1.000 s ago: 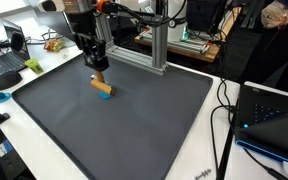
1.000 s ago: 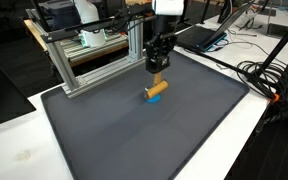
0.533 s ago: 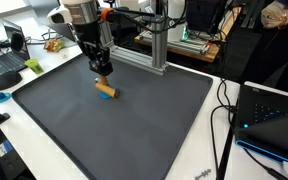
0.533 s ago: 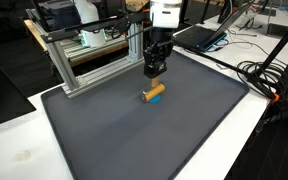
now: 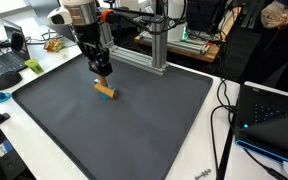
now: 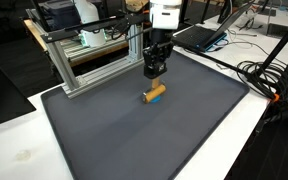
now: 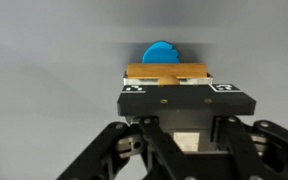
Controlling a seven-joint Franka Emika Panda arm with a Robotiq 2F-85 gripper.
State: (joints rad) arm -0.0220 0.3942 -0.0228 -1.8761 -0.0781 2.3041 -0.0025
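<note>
Toward the far edge of the counter, which is covered by a dark grey mat, a small object is held upright by its handle: an orange-tan wooden roller with a separate flat blue piece under it. In both exterior views it is held over the mat just in front of a silver aluminium frame that stands along the counter's far edge.

Hanging just above the wooden piece, and gripping it, is the end effector. It holds the piece. The exterior views are too small to show how wide its fingers stand. In the wrist view the black finger links spread outward at the bottom of the picture, which suggests a parted stance, and the fingers are stopped by the wooden piece between them, but the fingertips themselves are not clear enough to be sure how wide they stand, so the size of the opening cannot be told.

Judged by its look, the wooden piece is light, rigid and not fragile. Its tan body is a round cylinder. The rounded blue cap looks smoother and more likely to slip. The best hold appears to be on the upright handle, where the gripper has it.

Laptops and cables lie beyond the counter's edges.
</note>
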